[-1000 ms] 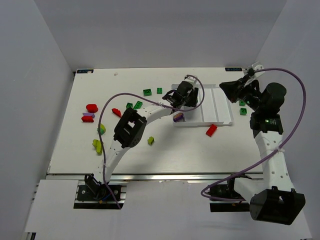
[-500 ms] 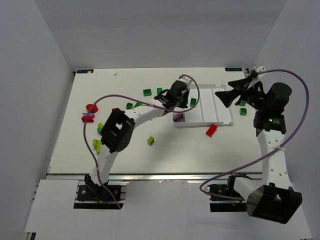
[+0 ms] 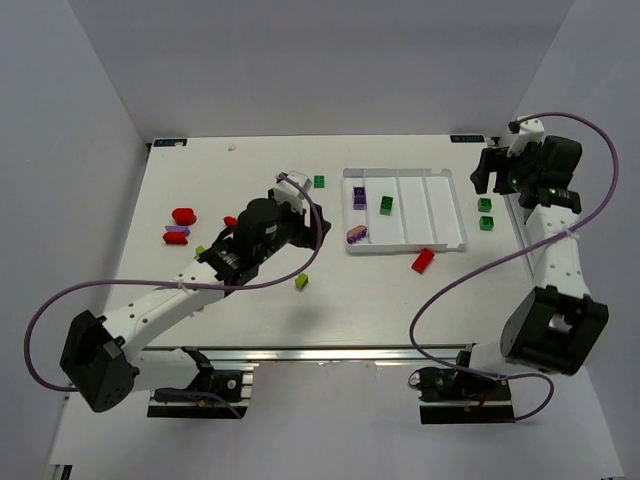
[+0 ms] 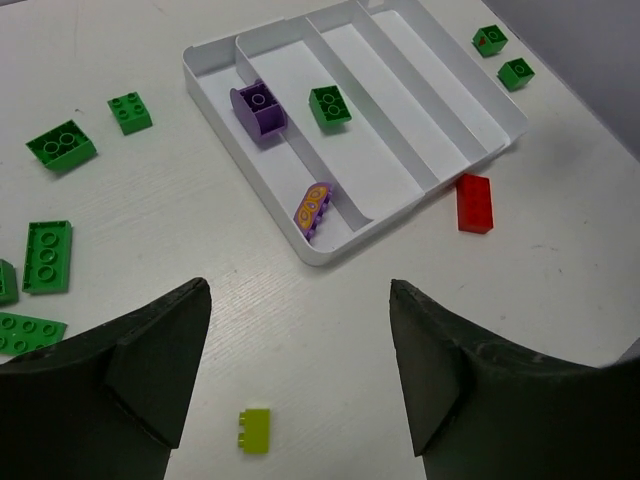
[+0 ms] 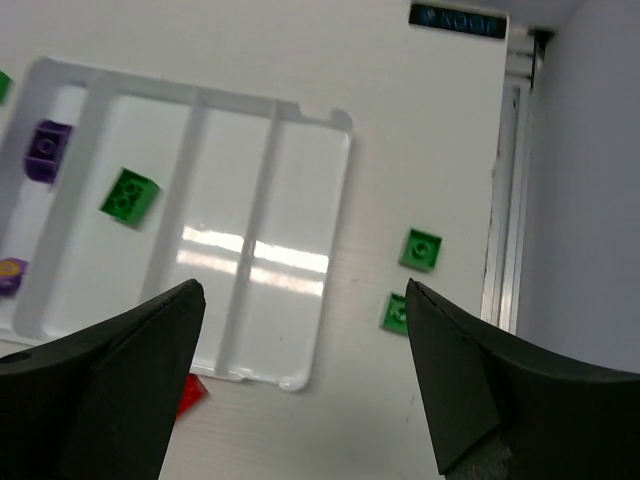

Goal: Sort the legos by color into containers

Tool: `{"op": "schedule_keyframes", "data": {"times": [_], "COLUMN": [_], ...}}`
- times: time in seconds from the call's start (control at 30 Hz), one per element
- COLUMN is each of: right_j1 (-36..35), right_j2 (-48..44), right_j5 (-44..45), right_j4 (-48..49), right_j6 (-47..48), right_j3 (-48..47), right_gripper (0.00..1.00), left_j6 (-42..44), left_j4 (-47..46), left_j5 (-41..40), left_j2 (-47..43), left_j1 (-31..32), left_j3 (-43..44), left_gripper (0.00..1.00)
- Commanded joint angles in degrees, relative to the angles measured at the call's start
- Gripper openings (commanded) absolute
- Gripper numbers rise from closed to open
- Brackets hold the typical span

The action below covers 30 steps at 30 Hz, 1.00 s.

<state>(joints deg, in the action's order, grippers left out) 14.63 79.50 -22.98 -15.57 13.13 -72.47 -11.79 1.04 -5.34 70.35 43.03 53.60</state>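
on bench far side, white plastic tray holds purple studded bricks, green studded brick; left gripper, right gripper jaws apart, empty.

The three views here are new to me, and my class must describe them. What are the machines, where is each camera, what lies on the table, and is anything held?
Two robot arms are bolted at the near edge of a white table. The wide picture comes from a fixed camera above; the other two from a camera on each wrist, whose dark shapes are that arm's own fingers. A white four-compartment tray holds two purple bricks and one green brick. Loose around it lie a red brick, a yellow-green brick and others. The left gripper and right gripper are open, holding nothing.
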Motion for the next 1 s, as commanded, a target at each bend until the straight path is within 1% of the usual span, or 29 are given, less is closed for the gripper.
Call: {"op": "schedule_keyframes", "data": {"times": [0.0,0.13,0.3,0.37,0.43,0.47,0.5,0.57,0.67,0.73,0.8,0.87,0.97], "right_j1": [0.5,0.5,0.6,0.6,0.6,0.6,0.6,0.6,0.6,0.6,0.6,0.6,0.6], "right_j2": [3.3,9.4,16.0,19.1,21.8,22.7,24.5,27.4,30.8,33.7,35.5,36.8,40.2], "right_j5": [8.3,6.6,10.5,11.1,11.4,11.6,11.9,13.2,14.9,16.2,18.2,19.4,19.7], "right_j4": [-6.0,-11.1,-13.3,-13.5,-13.3,-13.1,-13.0,-13.1,-14.7,-15.5,-14.1,-13.4,-14.6], "right_j6": [4.4,4.7,7.9,9.5,10.1,10.2,10.3,10.2,9.9,9.9,9.8,9.7,9.1], "right_j3": [-5.1,-9.1,-12.1,-13.0,-13.6,-14.4,-15.0,-17.3,-20.6,-23.0,-23.4,-23.9,-27.7], "right_gripper": [0.84,0.84,0.8,0.8,0.8,0.8,0.8,0.79,0.77,0.77,0.77,0.77,0.77], "left_j6": [1.5,2.0,1.8,-0.2,-2.1,-2.9,-3.6,-5.3,-7.3,-8.0,-8.2,-8.5,-8.6], "left_j4": [1.1,2.0,4.1,3.4,2.2,1.9,1.8,1.6,2.0,2.4,2.2,2.1,1.5], "left_j5": [1.4,1.4,1.4,-1.1,-1.9,-3.3,-6.8,-9.8,-10.9,-10.7,-10.0,-9.3,-8.7], "left_j2": [-2.8,-7.1,-12.7,-14.4,-16.7,-17.3,-17.8,-17.7,-16.3,-15.3,-15.2,-15.7,-16.9], "left_j1": [0.0,0.0,-0.1,0.0,-0.1,0.0,-0.1,-0.1,-0.1,0.0,-0.1,0.0,-0.1], "left_j3": [-0.3,-2.1,-5.0,-7.0,-8.0,-8.2,-8.4,-8.9,-8.5,-8.2,-8.1,-8.1,-8.4], "left_gripper": [0.82,0.84,0.84,0.85,0.88,0.89,0.91,0.92,0.92,0.92,0.92,0.92,0.92]}}
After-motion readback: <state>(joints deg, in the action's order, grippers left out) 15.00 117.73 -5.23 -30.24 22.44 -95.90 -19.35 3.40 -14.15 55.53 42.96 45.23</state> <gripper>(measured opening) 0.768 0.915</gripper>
